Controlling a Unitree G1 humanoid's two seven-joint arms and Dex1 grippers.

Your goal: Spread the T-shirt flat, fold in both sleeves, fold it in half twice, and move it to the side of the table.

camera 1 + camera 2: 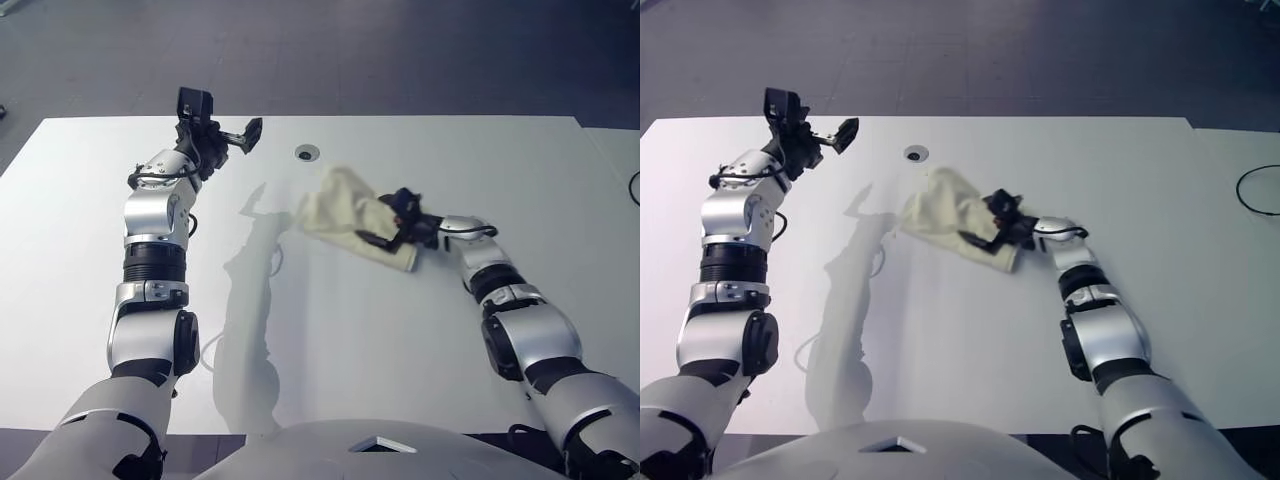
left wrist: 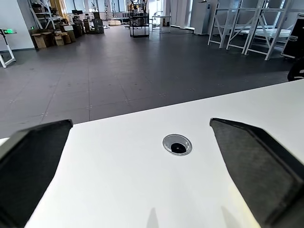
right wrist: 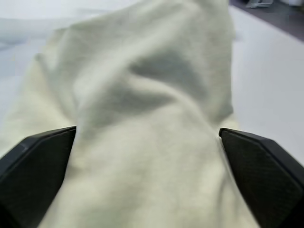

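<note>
The two head cameras sit high up, side by side, and look down on the same table (image 1: 400,330). The left wrist camera is up above the table and looks across it, past the round hole (image 2: 177,144), out to the floor (image 2: 118,71). The right wrist camera is very close to the T-shirt (image 3: 142,118). The head cameras see both too.

Bright, even light leaves the white bench (image 1: 420,330) nearly featureless; the T-shirt (image 3: 142,142) close to the right wrist camera is out of focus.
</note>
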